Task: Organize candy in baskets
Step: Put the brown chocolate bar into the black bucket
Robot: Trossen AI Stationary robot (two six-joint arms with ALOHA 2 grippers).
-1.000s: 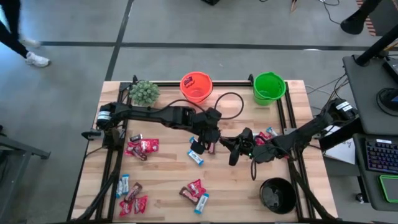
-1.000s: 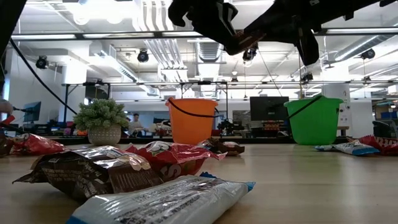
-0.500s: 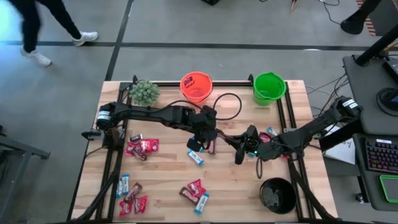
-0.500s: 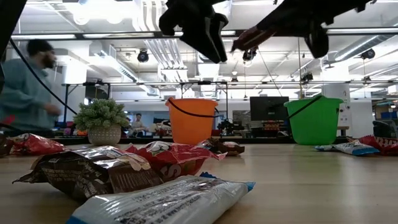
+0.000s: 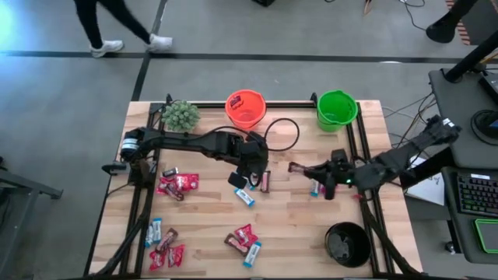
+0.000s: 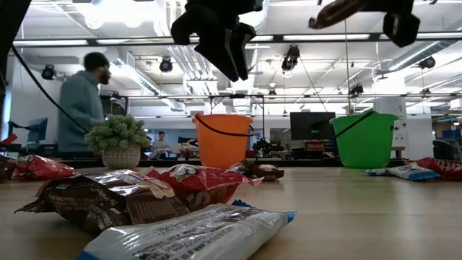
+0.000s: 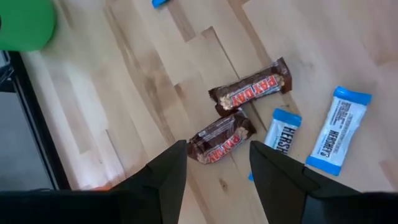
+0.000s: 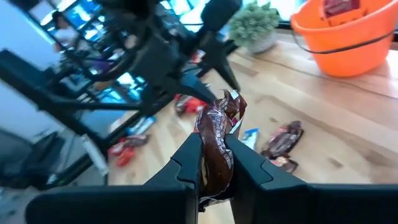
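Observation:
My right gripper [image 5: 317, 170] hangs over the table's right half, shut on a brown candy bar [image 5: 299, 166], which also shows high up in the low view [image 6: 339, 10]. My left gripper [image 5: 247, 180] stands open over the table's middle, tipped downward, with two brown bars [image 7: 239, 115] lying flat on the wood below its fingers. The orange basket [image 5: 245, 110] and the green basket [image 5: 337, 110] stand at the far edge. The black basket [image 5: 347, 243] is at the near right. More red, blue and brown candy [image 5: 177, 183] lies on the left half. My right gripper pinches the brown bar between its two fingers [image 8: 186, 163], gripping the wrapper's nearer part [image 8: 214, 158]. The crumpled free end [image 8: 229, 106] sticks out past the fingertips. The fingers lie about level, pointing toward the table's left. The bar is lifted clear of the table.
A fuzzy green plant [image 5: 180, 115] stands at the far left corner. A black cable [image 5: 285, 129] loops between the orange and green baskets. Candy clusters lie at the near left [image 5: 165, 245] and near middle [image 5: 244, 243]. A person [image 5: 117, 23] walks on the floor beyond the table.
My left gripper has opened, letting go of the brown bar, and tipped further downward. My right gripper has drawn back toward the table's right edge and risen, carrying the bar clear of the left gripper. The person has walked rightward behind the table.

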